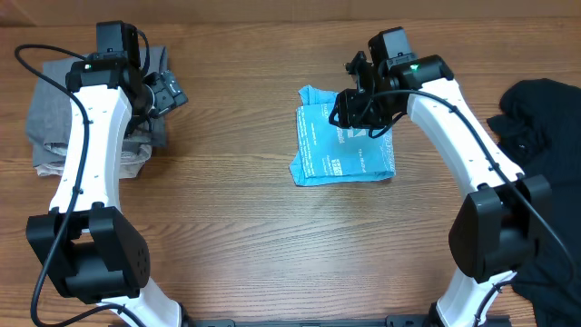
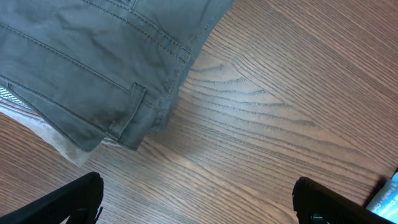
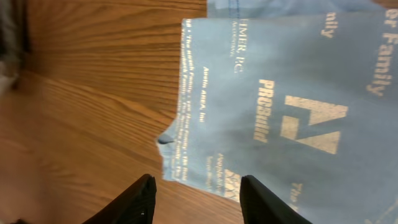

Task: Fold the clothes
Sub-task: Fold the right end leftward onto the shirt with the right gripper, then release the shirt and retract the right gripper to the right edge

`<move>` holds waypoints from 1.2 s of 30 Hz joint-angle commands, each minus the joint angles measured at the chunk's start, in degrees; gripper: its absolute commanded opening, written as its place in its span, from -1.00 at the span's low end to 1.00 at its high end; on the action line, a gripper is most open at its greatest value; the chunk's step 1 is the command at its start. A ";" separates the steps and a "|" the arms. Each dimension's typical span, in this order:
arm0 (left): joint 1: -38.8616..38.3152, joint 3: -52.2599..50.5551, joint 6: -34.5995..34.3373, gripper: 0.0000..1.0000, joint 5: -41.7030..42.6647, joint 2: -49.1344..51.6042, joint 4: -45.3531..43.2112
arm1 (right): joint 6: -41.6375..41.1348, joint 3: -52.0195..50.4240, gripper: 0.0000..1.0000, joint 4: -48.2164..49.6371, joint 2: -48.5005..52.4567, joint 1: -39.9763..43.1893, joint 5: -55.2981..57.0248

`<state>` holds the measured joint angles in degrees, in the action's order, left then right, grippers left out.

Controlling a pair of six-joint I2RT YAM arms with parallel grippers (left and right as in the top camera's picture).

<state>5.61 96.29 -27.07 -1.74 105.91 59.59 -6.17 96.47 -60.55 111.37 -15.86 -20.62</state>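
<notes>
1. The folded blue T-shirt (image 1: 343, 145) lies near the middle of the wooden table (image 1: 236, 236), printed side up. Through the right wrist camera I can see pale lettering across it (image 3: 292, 93).
2. My right gripper (image 1: 360, 107) hangs over the far edge of that shirt. In its own camera (image 3: 198, 200) the two fingers (image 3: 140, 199) are parted a moderate way with nothing between them. A corner of the blue cloth and bare wood show below. I cannot tell how high above the cloth it sits.
3. My left gripper (image 1: 165, 94) is just beside the stack of gray trousers (image 1: 54, 109) on the left side of the table. In the left wrist camera (image 2: 199, 202) its fingers (image 2: 81, 196) are spread wide. They hold nothing, with only wood grain under them.
4. The gray trousers (image 2: 81, 62) are folded. A lighter garment (image 2: 50, 137) peeks out from beneath their lower edge.
5. A heap of black clothes (image 1: 545, 163) sits unfolded at the right edge, well apart from the blue shirt.
</notes>
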 commanded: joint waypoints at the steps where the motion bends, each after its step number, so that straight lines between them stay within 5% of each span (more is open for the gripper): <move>1: -0.37 1.33 -0.61 1.00 -0.15 -1.44 -0.04 | 3.98 0.57 -0.51 -0.79 0.92 -0.57 11.13; 2: -0.37 1.33 -0.61 0.99 -0.15 -1.44 -0.04 | 3.98 0.55 -0.88 -2.29 0.96 0.46 12.61; 3: -0.37 1.33 -0.61 1.00 -0.15 -1.44 -0.04 | 4.00 0.55 -0.92 -3.13 0.94 1.38 11.91; 14: -0.37 1.33 -0.61 1.00 -0.15 -1.44 -0.04 | 6.03 -8.59 -0.92 -1.77 0.96 10.27 0.50; 27: -0.37 1.33 -0.61 1.00 -0.15 -1.44 -0.04 | 1.18 -35.58 -0.92 24.06 0.96 11.13 4.39; 36: -0.37 1.33 -0.61 1.00 -0.15 -1.44 -0.04 | 7.50 -23.21 -0.92 14.01 -4.55 11.13 -7.69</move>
<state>5.61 96.29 -27.07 -1.74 105.91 59.59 -1.06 66.63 -44.62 109.16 -4.51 -24.10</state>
